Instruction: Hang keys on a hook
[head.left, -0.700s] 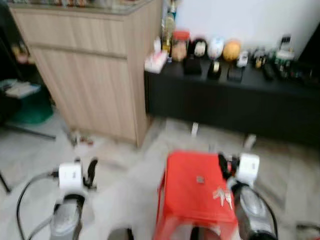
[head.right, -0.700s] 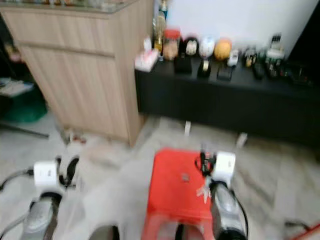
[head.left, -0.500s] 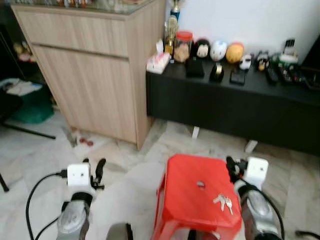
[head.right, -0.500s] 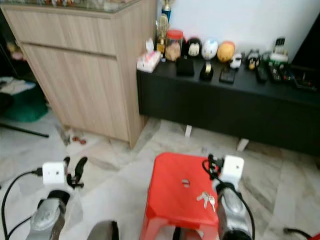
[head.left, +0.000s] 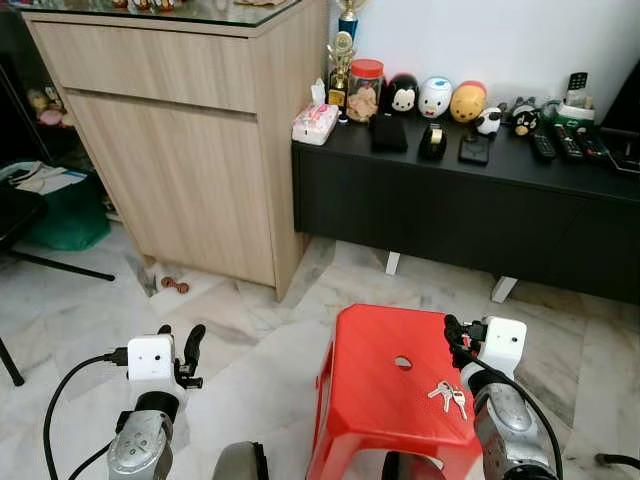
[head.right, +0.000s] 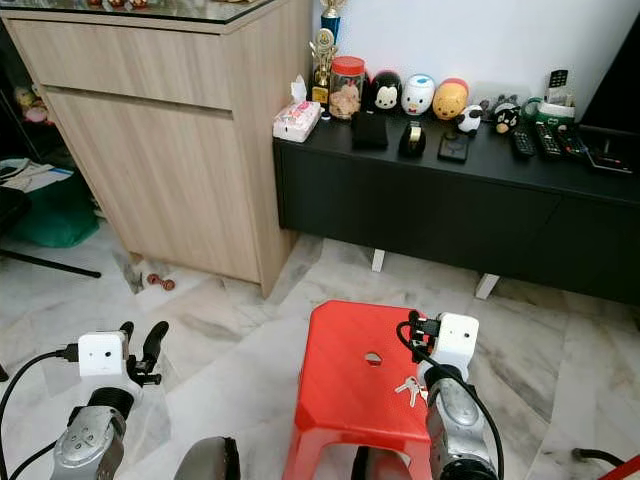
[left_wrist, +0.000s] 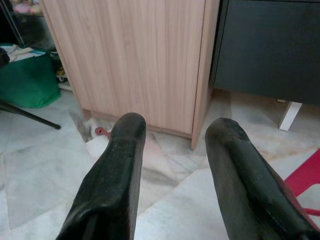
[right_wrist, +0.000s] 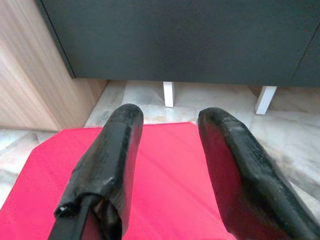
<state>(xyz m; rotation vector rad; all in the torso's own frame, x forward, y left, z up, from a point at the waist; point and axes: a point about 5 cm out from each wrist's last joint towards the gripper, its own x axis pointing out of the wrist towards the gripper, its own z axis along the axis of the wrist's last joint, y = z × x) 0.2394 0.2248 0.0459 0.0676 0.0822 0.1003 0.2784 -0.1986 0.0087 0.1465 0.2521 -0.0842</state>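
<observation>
One bunch of keys (head.left: 446, 394) atop one red stool (head.left: 380, 400).

**Red stool, pale marble, black and oak behind**

Bright red stool (head.left: 385, 400) at the front, right of centre, a silvery bunch of keys (head.left: 447, 394) near its right edge. Floor (head.left: 250, 320) is pale grey-white marble with darker veining. Light oak-grain cabinet (head.left: 180, 150) at the back left, matt black sideboard (head.left: 450, 215) beside it on white feet. On the sideboard's top: a pink-patterned tissue pack (head.left: 313, 123), a red-lidded jar (head.left: 365, 88), a yellow round toy (head.left: 466, 101). Green bin (head.left: 62, 215) far left. Both grippers black-fingered with white housings: left gripper (left_wrist: 175, 175), right gripper (right_wrist: 167, 175).
</observation>
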